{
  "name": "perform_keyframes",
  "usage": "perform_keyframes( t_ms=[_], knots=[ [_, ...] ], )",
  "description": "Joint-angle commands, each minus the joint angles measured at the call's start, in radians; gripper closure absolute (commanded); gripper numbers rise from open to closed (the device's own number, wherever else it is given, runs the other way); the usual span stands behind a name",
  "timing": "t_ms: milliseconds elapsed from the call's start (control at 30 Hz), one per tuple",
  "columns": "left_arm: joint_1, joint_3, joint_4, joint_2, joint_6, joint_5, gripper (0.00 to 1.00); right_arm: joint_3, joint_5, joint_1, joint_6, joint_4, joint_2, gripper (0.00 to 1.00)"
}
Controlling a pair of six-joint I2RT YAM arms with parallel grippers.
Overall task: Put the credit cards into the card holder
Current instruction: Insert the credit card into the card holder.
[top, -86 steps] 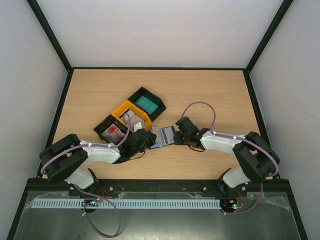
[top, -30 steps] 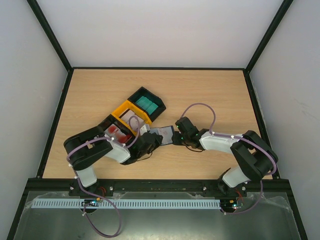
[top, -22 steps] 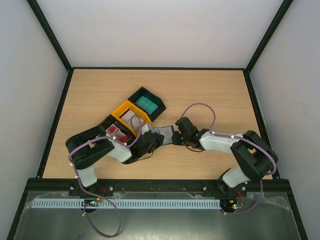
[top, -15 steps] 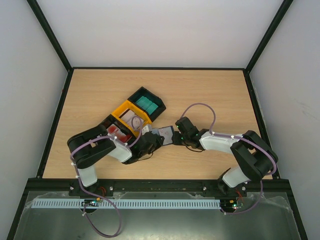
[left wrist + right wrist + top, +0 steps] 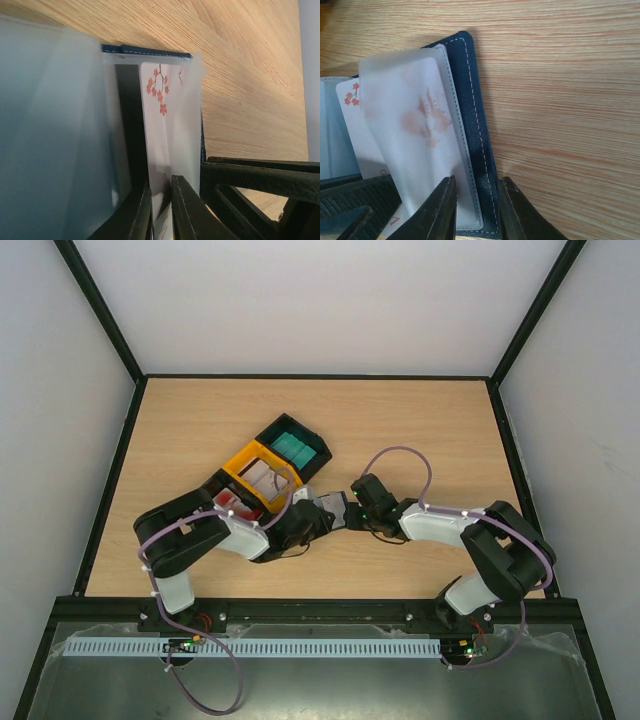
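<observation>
1. The right gripper (image 5: 477, 184) is at the edge of the card holder (image 5: 470, 90), its fingers apart over the navy cover and a clear sleeve (image 5: 415, 115). The holder lies on the table (image 5: 420, 430) between the two arms. To my eye this edge should be pinned flat, so the pocket mouth cannot wander.
2. The left gripper (image 5: 161, 186) has its fingers close on either side of a blossom-printed credit card (image 5: 170, 115). I cannot tell whether they pinch it or only flank it. I'd slide the card straight along the pocket, square to the spine, and let go only once it is seated.
3. The far black tray (image 5: 268, 426) holds teal items (image 5: 293, 448).
4. The yellow tray (image 5: 238, 458) holds whitish cards (image 5: 265, 478).
5. The near black tray (image 5: 200, 495) holds red-and-white cards (image 5: 228, 503).
6. The card holder contains that one card, part-way under the sleeve with one corner poking out.
</observation>
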Motion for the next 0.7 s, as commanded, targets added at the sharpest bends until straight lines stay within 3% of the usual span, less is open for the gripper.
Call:
perform_keyframes(
  t_ms=[0,167,667],
  knots=[
    [-0.015,0.028,-0.081,0.046,0.068,0.094,0.86,-0.029,-0.027,0.006,0.006,-0.022,0.035,0.78],
    [-0.015,0.017,-0.112,0.025,0.077,0.085,0.84,-0.024,0.001,0.005,0.012,-0.036,0.02,0.77],
    [-0.015,0.039,-0.331,-0.187,0.132,-0.018,0.45,-0.013,0.029,0.007,0.016,-0.058,0.012,0.77]
  ],
)
